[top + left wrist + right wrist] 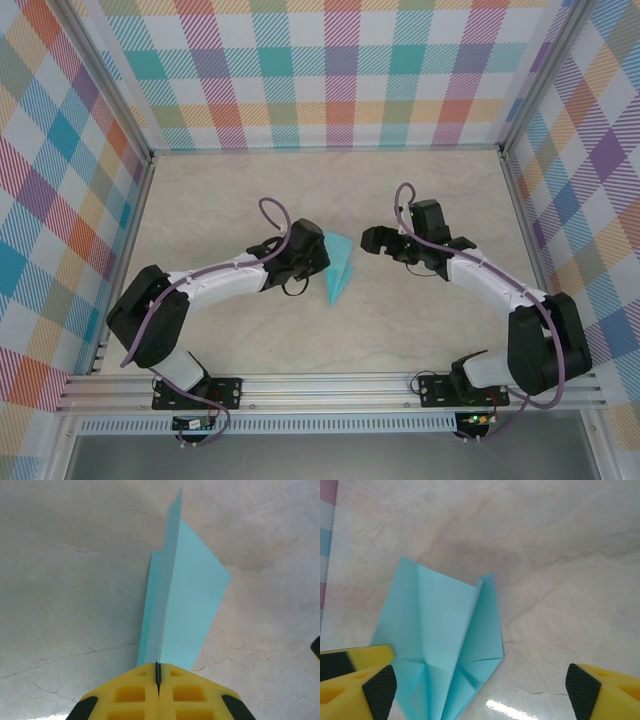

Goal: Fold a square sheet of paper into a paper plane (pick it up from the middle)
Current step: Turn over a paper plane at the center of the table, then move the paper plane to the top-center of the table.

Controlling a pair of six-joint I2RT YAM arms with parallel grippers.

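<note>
Near the middle of the marble-patterned worktop [420, 330], the left pincer [157, 672] is clamped shut on the centre fold of the turquoise paper plane [182, 605], whose wings spread out beyond its fingertips. Just beside the plane, the right pincer [480, 685] stands wide apart, gripping nothing.

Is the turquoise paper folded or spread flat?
Folded: the paper plane shows a centre crease and layered flaps, pinched by the left gripper.

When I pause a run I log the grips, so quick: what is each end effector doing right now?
Left end effector: closed on the paper plane.
Right end effector: open, holding nothing.
</note>
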